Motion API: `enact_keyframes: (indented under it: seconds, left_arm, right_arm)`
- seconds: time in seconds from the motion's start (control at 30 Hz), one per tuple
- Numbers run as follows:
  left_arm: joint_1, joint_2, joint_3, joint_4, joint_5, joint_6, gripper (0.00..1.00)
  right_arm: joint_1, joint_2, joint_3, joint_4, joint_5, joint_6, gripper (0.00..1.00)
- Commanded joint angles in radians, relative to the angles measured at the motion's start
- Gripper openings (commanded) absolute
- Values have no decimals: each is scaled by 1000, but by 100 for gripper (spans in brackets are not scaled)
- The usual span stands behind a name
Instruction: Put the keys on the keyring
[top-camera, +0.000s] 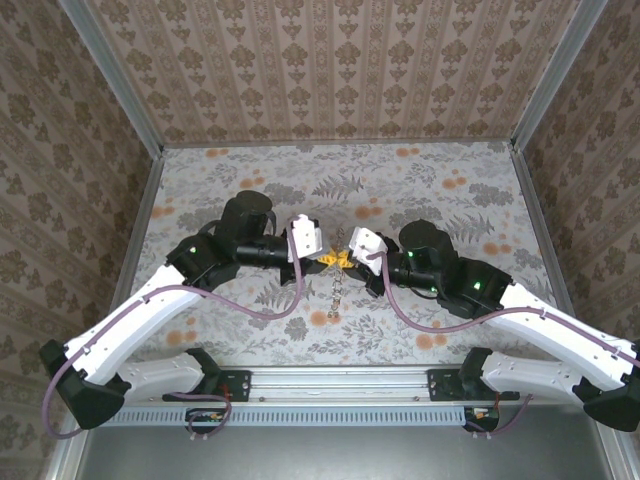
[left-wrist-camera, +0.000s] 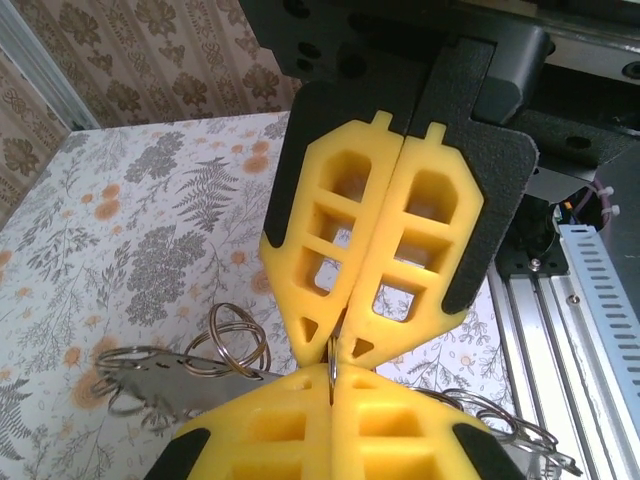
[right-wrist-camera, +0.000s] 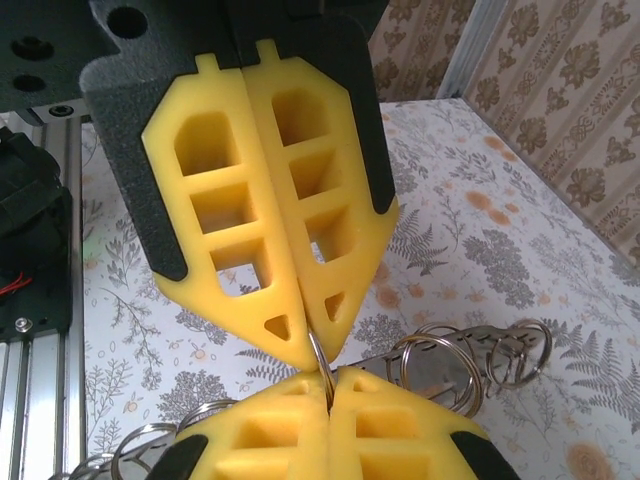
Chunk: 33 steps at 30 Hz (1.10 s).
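My two grippers meet tip to tip above the middle of the table, the left gripper (top-camera: 329, 261) coming from the left and the right gripper (top-camera: 348, 260) from the right. Both pairs of yellow fingers are pressed together on one thin metal ring seen edge-on, the keyring (left-wrist-camera: 332, 360) (right-wrist-camera: 321, 356). In the left wrist view my left gripper (left-wrist-camera: 332, 378) fills the bottom and the right gripper (left-wrist-camera: 345, 343) faces it from above. The right wrist view mirrors this: right gripper (right-wrist-camera: 328, 380) below, left gripper (right-wrist-camera: 315, 343) above. The keys with their tag are hidden.
A flat metal strip with silvery rings (top-camera: 335, 296) along it reaches out to both sides of the grip above the floral table (top-camera: 450, 190). Rings and part of the strip (left-wrist-camera: 165, 388) show beside the fingers, with more rings (right-wrist-camera: 440, 365) on the other side. The aluminium rail (top-camera: 340, 378) runs along the near edge.
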Motion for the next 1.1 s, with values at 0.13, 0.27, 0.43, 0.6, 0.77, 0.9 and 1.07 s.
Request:
enact_keyframes:
  seconds: [0.13,0.27,0.43,0.6,0.77,0.9,1.07]
  left_arm:
    - [45,-83,-88,227,196,-117,0]
    - [64,-99,-147,381,262,-180,0]
    - [72,-119,-229,592,319,-279,0]
    - [71,-124,-285,747,344,-355,0]
    - [76,-125,-333,902,355,-429,0]
    - [77,-112,-351,979,358,-472,0]
    - [83,-101,-379,1081,365,-537,0]
  right_arm:
    - [-1,-101,-92,152,-95,37,16]
    - [0,-162,-159,240,-191,52,20]
    - [0,-186,-179,276,-222,55,20]
    - [1,-175,-178,293,-236,60,16]
    - [1,-174,-187,306,-222,68,16]
    - [0,-183,-194,310,-199,79,16]
    - [0,-259,-224,331,-158,84,20]
